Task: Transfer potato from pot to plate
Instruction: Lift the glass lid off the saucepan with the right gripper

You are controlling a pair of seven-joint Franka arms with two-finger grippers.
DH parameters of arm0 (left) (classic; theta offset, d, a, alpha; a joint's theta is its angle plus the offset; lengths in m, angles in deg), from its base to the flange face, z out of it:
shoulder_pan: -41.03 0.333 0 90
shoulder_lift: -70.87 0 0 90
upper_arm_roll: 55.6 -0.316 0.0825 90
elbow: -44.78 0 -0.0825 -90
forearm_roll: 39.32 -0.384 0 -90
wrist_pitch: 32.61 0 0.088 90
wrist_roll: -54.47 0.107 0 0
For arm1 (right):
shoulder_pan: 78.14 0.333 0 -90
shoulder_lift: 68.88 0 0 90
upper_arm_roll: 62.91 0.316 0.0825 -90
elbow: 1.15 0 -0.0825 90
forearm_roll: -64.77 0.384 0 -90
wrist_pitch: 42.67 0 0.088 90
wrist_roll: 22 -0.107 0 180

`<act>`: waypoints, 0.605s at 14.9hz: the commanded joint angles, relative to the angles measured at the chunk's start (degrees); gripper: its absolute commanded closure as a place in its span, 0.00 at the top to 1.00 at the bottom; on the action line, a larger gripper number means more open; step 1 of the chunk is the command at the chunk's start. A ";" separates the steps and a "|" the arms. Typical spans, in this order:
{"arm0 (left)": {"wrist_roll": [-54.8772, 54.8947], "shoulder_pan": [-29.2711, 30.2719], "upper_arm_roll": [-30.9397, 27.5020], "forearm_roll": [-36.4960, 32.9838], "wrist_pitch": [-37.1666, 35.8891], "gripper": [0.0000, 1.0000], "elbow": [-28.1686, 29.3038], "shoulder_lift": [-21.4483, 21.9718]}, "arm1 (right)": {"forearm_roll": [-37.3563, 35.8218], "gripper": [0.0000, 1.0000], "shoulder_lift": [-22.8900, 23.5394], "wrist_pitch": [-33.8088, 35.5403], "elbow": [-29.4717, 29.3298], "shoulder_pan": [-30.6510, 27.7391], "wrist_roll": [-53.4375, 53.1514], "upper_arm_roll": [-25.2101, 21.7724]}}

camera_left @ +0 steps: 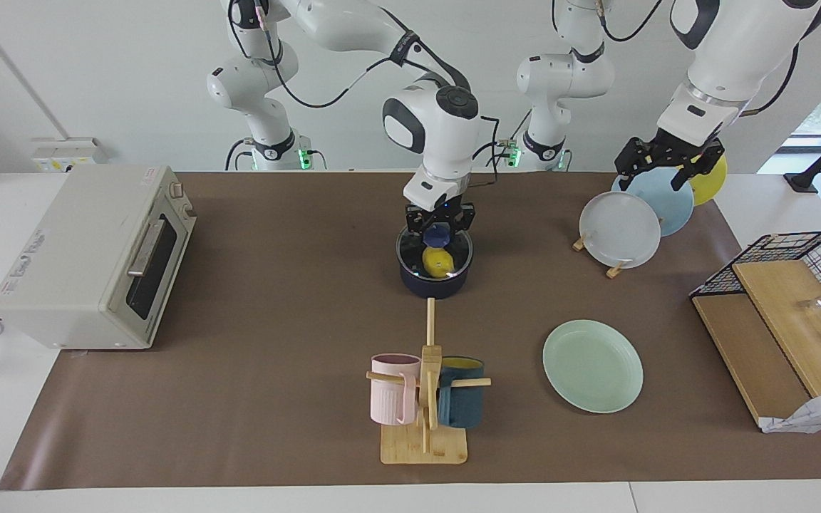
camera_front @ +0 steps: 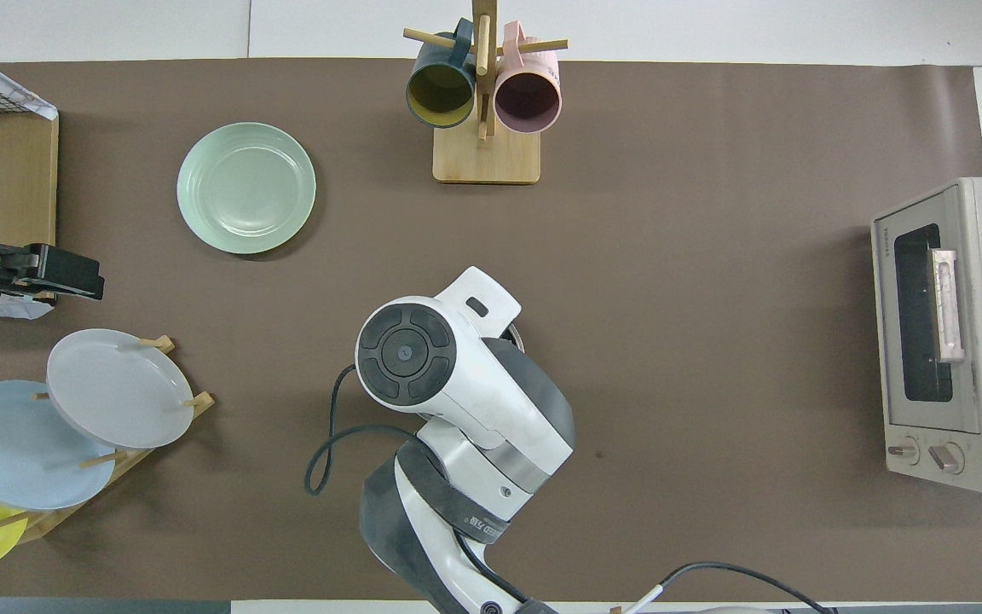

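As I look across the bench from the facing camera, the right tool [camera_left: 439, 229] stands straight down over the pot [camera_left: 435, 283], its fingertips closing on a small blue knob [camera_left: 438, 232] at the centre of what looks to me like a clear lid with a silvery rim. Through that cover I can see the potato [camera_left: 437, 262] lying inside the pot, bright yellow against the dark inside. From overhead the right arm's wrist hides nearly all of the pot, so I read the grip from the facing camera alone. The plate [camera_left: 592, 365] lies flat on the brown mat, farther from the robots than the pot and toward the left arm's end of the bench, well apart from the pot, with nothing on it. The left tool [camera_left: 667, 162] waits in the air, released with its fingers spread, over a wooden rack [camera_left: 613, 271] that holds 3 plates on edge: grey-white, light blue and yellow. That rack stands toward the left arm's end from the pot. A wooden mug tree [camera_left: 425, 427] with 2 mugs, pink and dark blue, stands farther from the robots than the pot, almost in line with it. A toaster oven [camera_left: 90, 256] sits toward the right arm's end from the pot, well apart from it.
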 commanded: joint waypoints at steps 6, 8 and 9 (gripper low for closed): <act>-0.13 0.27 0.16 0.57 0.56 1.00 1.57 1.58 | -1.06 0.58 -1.33 5.65 -5.91 -2.21 2.85 0.06; -0.22 0.18 0.25 0.57 1.44 1.00 1.57 1.50 | -0.97 0.58 -1.50 6.01 -6.26 -5.28 8.02 -0.11; -0.65 0.01 0.34 0.57 2.14 1.00 1.65 1.50 | -0.97 0.58 -1.77 6.01 -6.18 -7.21 10.48 -0.11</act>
